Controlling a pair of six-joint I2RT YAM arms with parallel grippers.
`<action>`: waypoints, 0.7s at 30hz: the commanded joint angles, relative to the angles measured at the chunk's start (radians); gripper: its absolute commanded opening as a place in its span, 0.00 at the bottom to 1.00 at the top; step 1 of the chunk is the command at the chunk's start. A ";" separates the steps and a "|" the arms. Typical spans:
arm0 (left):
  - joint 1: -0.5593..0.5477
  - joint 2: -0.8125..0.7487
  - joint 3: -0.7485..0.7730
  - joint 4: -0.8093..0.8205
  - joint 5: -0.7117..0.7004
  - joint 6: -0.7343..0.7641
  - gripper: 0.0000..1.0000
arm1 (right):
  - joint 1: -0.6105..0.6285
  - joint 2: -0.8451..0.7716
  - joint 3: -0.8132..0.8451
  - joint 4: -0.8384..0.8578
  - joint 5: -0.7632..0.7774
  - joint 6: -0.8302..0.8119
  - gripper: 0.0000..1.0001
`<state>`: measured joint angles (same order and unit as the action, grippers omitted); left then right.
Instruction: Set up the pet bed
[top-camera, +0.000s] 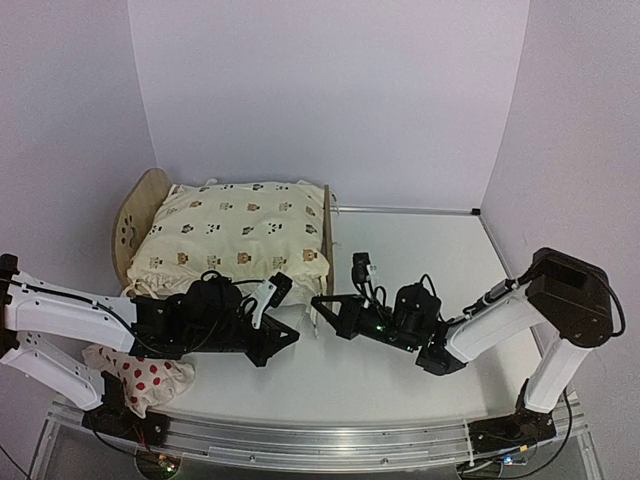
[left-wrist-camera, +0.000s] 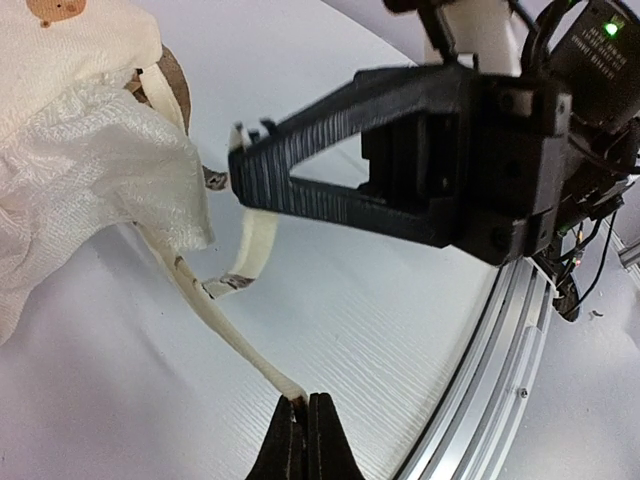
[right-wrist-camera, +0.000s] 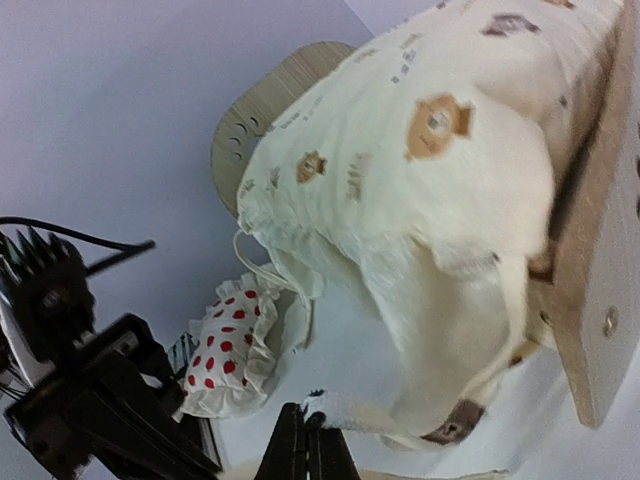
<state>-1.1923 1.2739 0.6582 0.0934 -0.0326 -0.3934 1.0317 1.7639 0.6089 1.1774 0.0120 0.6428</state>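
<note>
The pet bed (top-camera: 327, 240) stands at the back left, its rounded headboard (top-camera: 135, 215) to the left and its flat footboard towards the middle. A cream animal-print cushion (top-camera: 235, 235) lies on it and spills over the near side. In the left wrist view my left gripper (left-wrist-camera: 306, 398) is shut on the end of one cream tie (left-wrist-camera: 215, 320) of the cushion. My right gripper (right-wrist-camera: 306, 410) is shut on the end of another tie (right-wrist-camera: 365, 415). Both grippers (top-camera: 290, 338) (top-camera: 318, 302) sit close together just before the footboard's near corner.
A small white pillow with red spots (top-camera: 145, 380) lies at the near left, by the left arm's base. The table's metal rail (left-wrist-camera: 500, 380) runs along the near edge. White walls close in the back and sides.
</note>
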 joint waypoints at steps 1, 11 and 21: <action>0.000 -0.025 0.039 -0.024 -0.008 -0.001 0.00 | -0.001 0.060 -0.070 0.073 0.038 0.054 0.00; -0.001 0.038 0.062 -0.011 0.039 -0.005 0.00 | -0.001 0.105 -0.145 0.085 0.118 0.020 0.00; -0.001 0.164 0.117 0.059 0.121 -0.010 0.00 | -0.001 0.021 -0.237 0.080 0.249 -0.119 0.00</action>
<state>-1.1923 1.3876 0.7126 0.0873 0.0412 -0.3943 1.0317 1.8283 0.3843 1.2181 0.1824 0.5954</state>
